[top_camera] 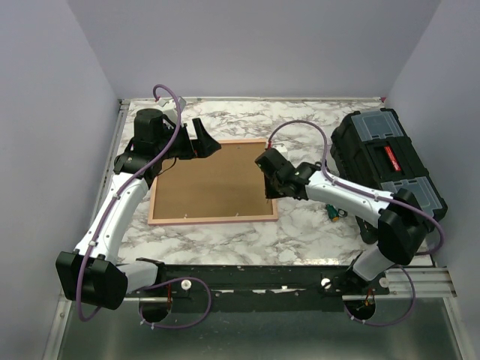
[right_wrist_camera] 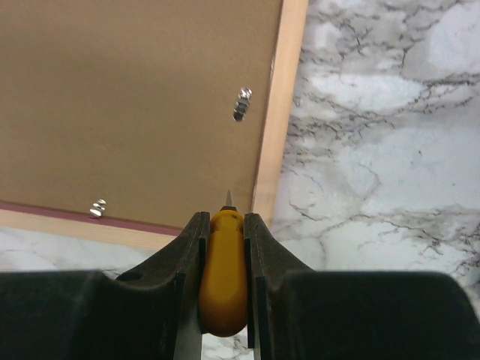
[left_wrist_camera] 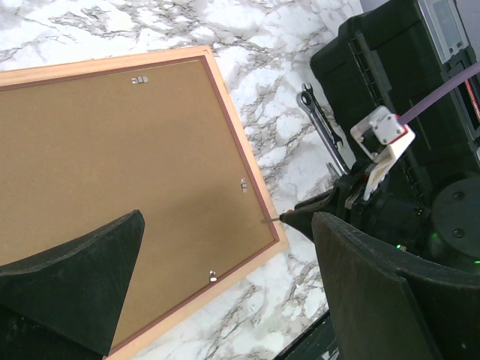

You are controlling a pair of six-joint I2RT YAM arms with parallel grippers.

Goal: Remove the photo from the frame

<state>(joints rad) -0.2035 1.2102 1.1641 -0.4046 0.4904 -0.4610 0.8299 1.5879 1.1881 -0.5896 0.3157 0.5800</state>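
Note:
The pink frame point(top_camera: 214, 218) lies face down, its brown backing board point(top_camera: 214, 180) up. The photo is hidden beneath the board. My right gripper point(top_camera: 271, 180) is shut on a yellow-handled screwdriver point(right_wrist_camera: 223, 270). Its thin tip points onto the board just inside the frame's right rail point(right_wrist_camera: 281, 112), near the near right corner. Small metal tabs point(right_wrist_camera: 241, 103) sit along the board's edges. My left gripper point(top_camera: 193, 139) is open and empty, hovering over the frame's far left part. In the left wrist view the left gripper point(left_wrist_camera: 229, 219) spans the board, and the screwdriver tip point(left_wrist_camera: 271, 220) shows at the rail.
A black toolbox point(top_camera: 386, 157) stands at the right. A wrench point(left_wrist_camera: 322, 127) lies on the marble between the toolbox and the frame. A small green and orange item point(top_camera: 334, 214) lies near the right arm. Walls close in the table on three sides.

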